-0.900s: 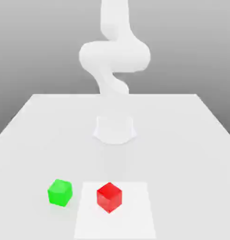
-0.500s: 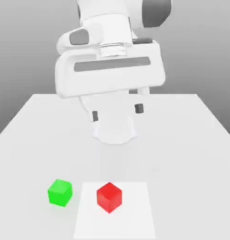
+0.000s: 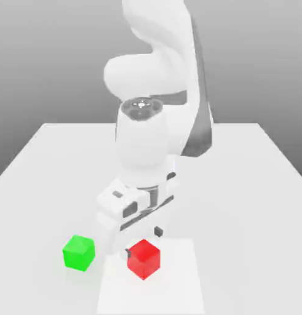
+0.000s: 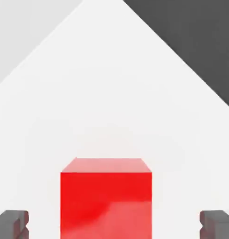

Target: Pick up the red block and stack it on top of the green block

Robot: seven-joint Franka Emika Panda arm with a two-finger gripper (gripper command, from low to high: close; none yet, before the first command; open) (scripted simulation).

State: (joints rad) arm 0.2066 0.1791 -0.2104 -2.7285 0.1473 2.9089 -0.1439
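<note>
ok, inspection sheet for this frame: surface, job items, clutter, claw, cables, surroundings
Surface: pale grey table with a lighter rectangular patch near the front edge.
Job's things: red block sits on the patch, flat on the surface; green block sits off the patch, toward the exterior view's left, apart from the red one. Nothing stacked yet.
Clutter: nothing seen.
Claw: claw is open, lowered over the red block; in the hand view a dark fingertip stands clear on each side of the block, no contact visible.
Cables: nothing seen.
Surroundings: plain grey backdrop; the white arm rises behind the blocks.
</note>
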